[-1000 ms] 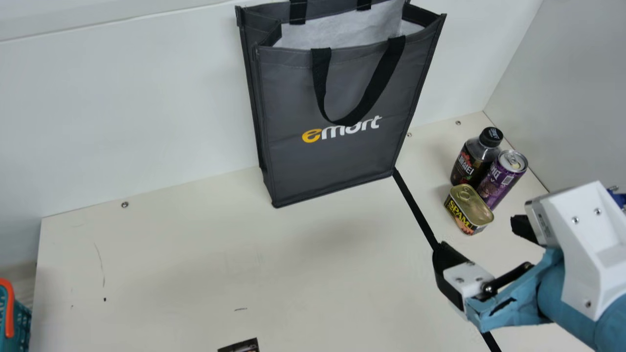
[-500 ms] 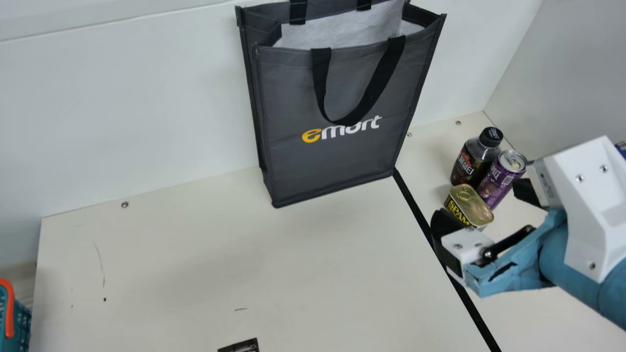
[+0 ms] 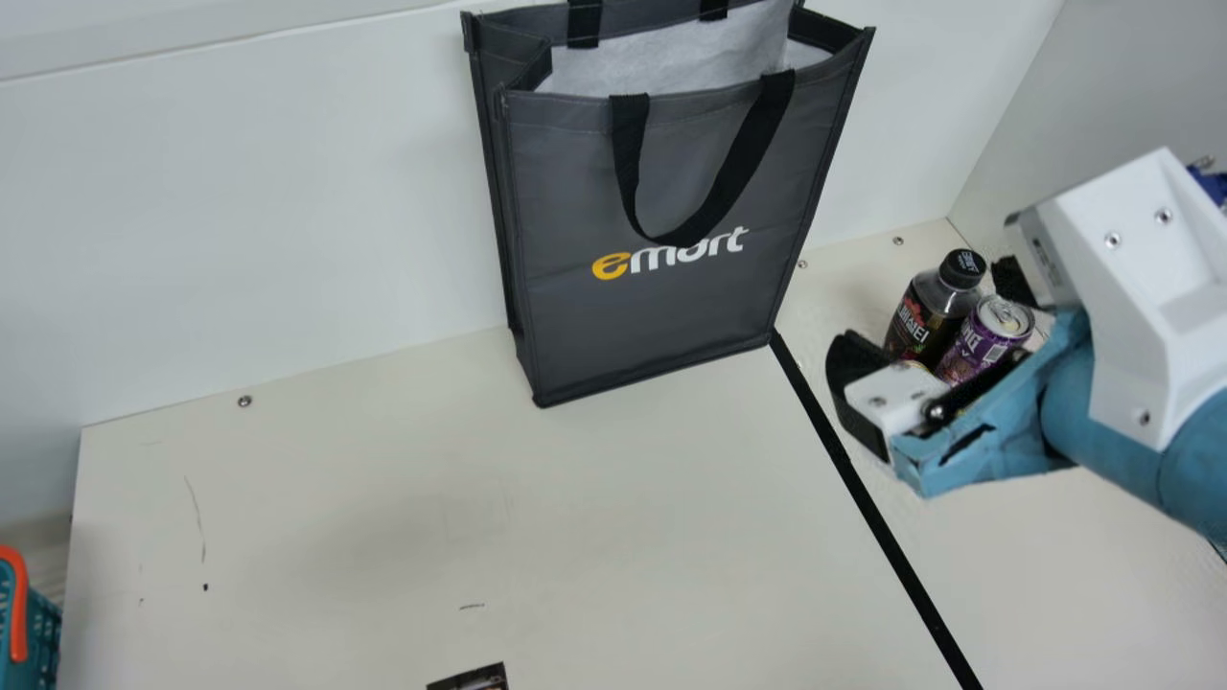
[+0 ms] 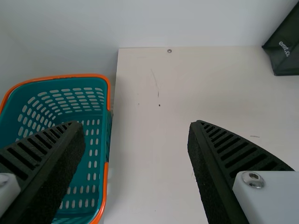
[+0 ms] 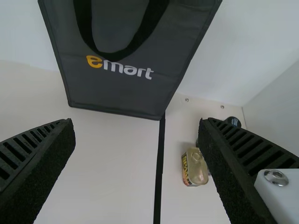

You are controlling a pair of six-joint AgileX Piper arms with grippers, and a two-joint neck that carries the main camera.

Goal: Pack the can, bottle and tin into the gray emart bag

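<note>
The gray emart bag [image 3: 661, 192] stands upright against the back wall, its top open. To its right, my right gripper [image 3: 930, 311] hangs in front of the group of items, fingers wide apart and empty. Behind it stand the dark bottle [image 3: 925, 316] and the purple can [image 3: 983, 335], side by side. In the right wrist view, the tin [image 5: 195, 167] is beside one finger of the right gripper [image 5: 138, 123]; that finger hides most of the bottle and can. My left gripper [image 4: 138, 123] is open and empty, with its fingers over the basket and bare table.
A teal basket [image 4: 86, 186] with an orange rim sits off the table's left edge. A black line [image 3: 891, 546] runs down the table from the bag's corner. A small dark printed item [image 3: 470, 678] lies at the near edge. A side wall [image 3: 1141, 105] rises at the right.
My right arm has moved up the main view, toward the back of the table, and now covers most of the tin there. Its gripper has stayed open. Bag, bottle and can have not moved.
</note>
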